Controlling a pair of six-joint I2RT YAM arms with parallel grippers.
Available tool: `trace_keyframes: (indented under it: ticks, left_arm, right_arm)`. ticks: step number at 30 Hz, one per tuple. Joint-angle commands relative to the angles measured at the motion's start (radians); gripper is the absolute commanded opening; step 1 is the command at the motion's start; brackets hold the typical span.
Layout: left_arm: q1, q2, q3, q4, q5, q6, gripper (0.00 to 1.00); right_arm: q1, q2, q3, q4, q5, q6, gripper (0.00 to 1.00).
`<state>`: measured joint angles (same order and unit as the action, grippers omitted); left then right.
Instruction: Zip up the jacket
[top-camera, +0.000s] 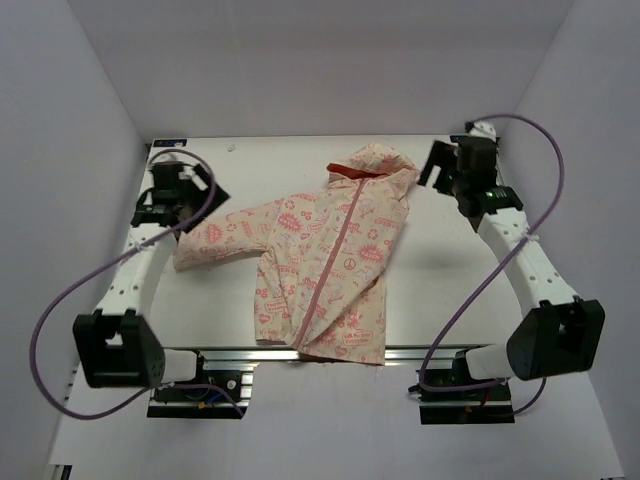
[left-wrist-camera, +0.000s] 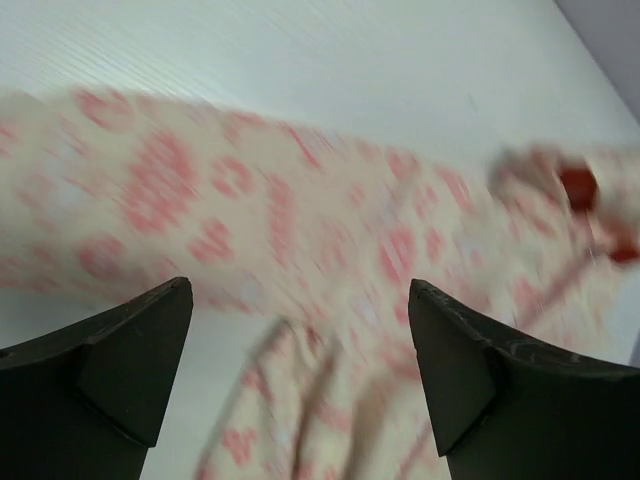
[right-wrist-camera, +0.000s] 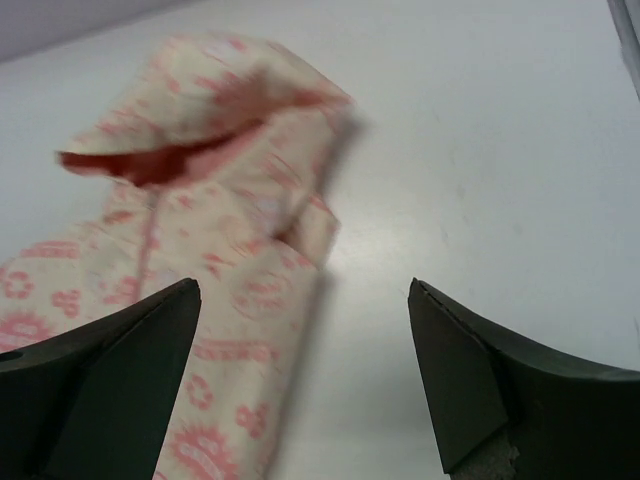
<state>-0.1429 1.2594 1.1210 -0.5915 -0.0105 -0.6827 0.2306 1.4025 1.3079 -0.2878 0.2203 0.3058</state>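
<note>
Jacket (top-camera: 330, 260): we see it flat on the table (top-camera: 270, 160), hood (right-wrist-camera: 220, 80) toward the far edge, hem at the near edge.
Left pincer (left-wrist-camera: 300, 300): released, near a sleeve (left-wrist-camera: 200, 200).
Right pincer (right-wrist-camera: 300, 295): released, beside the hood.

The small cream hooded fabric jacket with pink print (top-camera: 335, 265) lies flat at the middle of the white rectangular table (top-camera: 260, 160). Its hood (top-camera: 375, 165) points toward 1 o'clock. Its hem (top-camera: 335, 350) is at 6 o'clock, lying across the silver metal rail (top-camera: 240, 352) at the near edge. One sleeve (top-camera: 225, 238) stretches out to 9 o'clock. The left gripper (top-camera: 195, 185) is at 10 o'clock, behind that sleeve's end. The right gripper (top-camera: 435, 165) is at 2 o'clock, near the hood but apart from it.
</note>
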Motion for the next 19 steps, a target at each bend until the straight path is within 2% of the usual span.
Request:
trace_keyframes:
  ticks: [1, 6, 10, 13, 19]
  left_arm:
    - [0.265, 0.098, 0.012, 0.185, 0.179, 0.118, 0.98]
    - [0.339, 0.137, -0.016, 0.242, 0.104, 0.18, 0.98]
    - [0.434, 0.114, -0.072, 0.285, 0.176, 0.166, 0.98]
    - [0.45, 0.098, -0.113, 0.338, 0.242, 0.179, 0.98]
    - [0.45, 0.08, -0.138, 0.366, 0.248, 0.202, 0.98]
  right_arm:
    - [-0.111, -0.091, -0.125, -0.143, 0.023, 0.11, 0.89]
    - [-0.136, -0.271, -0.306, -0.105, 0.114, 0.072, 0.89]
    - [-0.136, -0.349, -0.413, -0.088, 0.183, 0.091, 0.89]
    - [-0.137, -0.365, -0.424, -0.088, 0.208, 0.124, 0.89]
    - [-0.137, -0.375, -0.429, -0.06, 0.172, 0.098, 0.9]
